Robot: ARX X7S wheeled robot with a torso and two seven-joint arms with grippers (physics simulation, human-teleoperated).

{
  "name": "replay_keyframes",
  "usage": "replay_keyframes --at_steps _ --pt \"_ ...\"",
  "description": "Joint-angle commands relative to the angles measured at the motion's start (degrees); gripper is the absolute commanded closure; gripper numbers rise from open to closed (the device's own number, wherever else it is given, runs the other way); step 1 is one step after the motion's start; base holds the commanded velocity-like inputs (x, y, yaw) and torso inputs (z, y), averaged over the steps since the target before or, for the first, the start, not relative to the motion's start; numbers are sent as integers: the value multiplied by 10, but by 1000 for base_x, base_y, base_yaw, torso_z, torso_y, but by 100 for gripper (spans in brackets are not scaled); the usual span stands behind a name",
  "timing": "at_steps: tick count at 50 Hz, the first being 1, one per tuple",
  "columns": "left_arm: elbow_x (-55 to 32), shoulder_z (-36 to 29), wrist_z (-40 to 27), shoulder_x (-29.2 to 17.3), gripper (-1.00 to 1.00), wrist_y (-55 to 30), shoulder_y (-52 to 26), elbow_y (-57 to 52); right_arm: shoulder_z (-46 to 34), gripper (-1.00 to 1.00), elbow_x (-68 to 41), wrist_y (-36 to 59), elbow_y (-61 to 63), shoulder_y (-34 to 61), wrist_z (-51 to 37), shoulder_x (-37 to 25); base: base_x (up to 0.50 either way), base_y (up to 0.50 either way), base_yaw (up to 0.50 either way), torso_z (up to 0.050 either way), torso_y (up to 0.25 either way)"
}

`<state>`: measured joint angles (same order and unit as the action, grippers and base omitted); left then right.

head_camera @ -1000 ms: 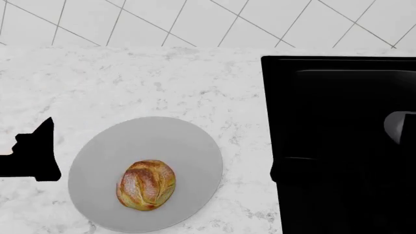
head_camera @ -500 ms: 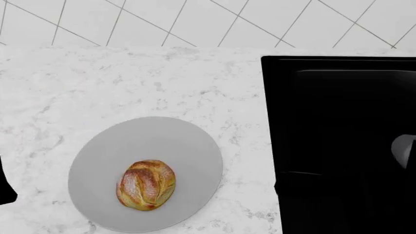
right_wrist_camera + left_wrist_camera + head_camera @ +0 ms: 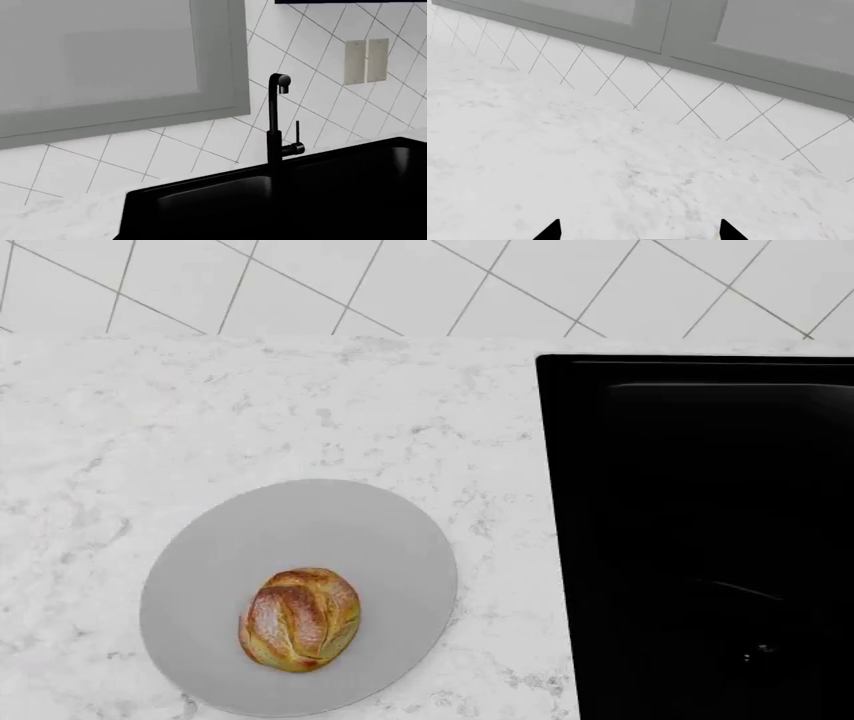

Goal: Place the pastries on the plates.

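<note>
Bread roll (image 3: 300, 619) sits on the grey plate (image 3: 360, 530) near the counter's (image 3: 267, 410) front edge; both arms have withdrawn. Left claw (image 3: 639, 231) gapes empty; right claw unseen.

Open white marble counter (image 3: 267, 410) surrounds the light grey round plate (image 3: 334, 530) from nine through two o'clock; the black sink basin (image 3: 707, 540) drops away at three o'clock.
</note>
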<state>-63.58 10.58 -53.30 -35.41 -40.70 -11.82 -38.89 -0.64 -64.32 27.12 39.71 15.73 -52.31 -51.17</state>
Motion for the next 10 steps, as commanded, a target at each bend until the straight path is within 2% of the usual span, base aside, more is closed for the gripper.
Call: replay_keyframes --at_steps 1,10 --pt "3 1 -5 3 -100 5 2 2 7 -100 20 -4 3 -12 -12 -5 0 0 0 0 0" --pt "-9 0 -7 1 -100 3 -13 -5 -11 -100 16 9 -5 18 -5 -2 0 0 0 0 0"
